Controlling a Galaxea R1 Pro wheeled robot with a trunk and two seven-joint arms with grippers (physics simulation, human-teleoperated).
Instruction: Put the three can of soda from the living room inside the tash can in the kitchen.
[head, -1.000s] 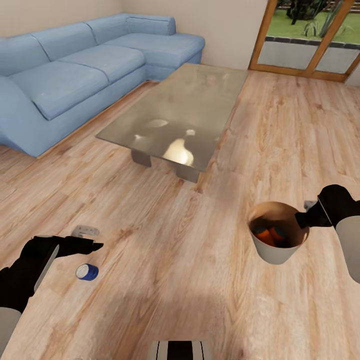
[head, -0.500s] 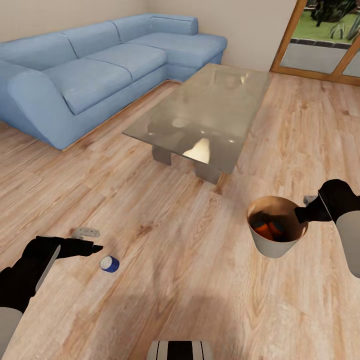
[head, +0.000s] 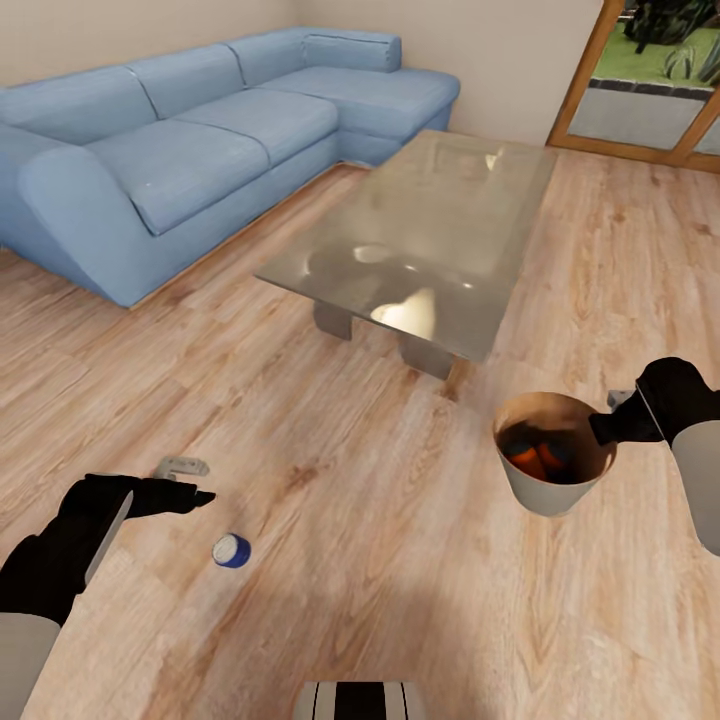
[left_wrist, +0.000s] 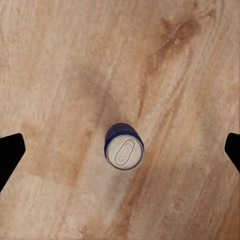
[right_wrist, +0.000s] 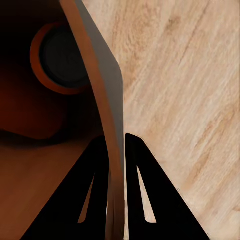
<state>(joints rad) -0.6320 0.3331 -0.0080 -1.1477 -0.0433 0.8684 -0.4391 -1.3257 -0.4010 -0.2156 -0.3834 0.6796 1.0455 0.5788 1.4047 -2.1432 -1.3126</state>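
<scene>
Since a second ago the head view has swung left. Left end effector (head: 190, 482) hangs spread above the upright blue can (left_wrist: 124, 150) on the floor (head: 380, 560); right end effector (right_wrist: 116, 150) pinches the trash can (head: 556, 495) rim, orange cans (head: 532, 460) inside.

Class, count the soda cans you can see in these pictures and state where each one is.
3. The blue can stands upright on the wooden floor below the left end effector; two orange cans lie inside the trash can, partly hidden.

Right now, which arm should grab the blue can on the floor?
The left. Its open gripper hangs right above the blue can, which stands upright between the fingers in the left wrist view. The right gripper is busy pinching the bin by its rim, with orange cans inside.
</scene>
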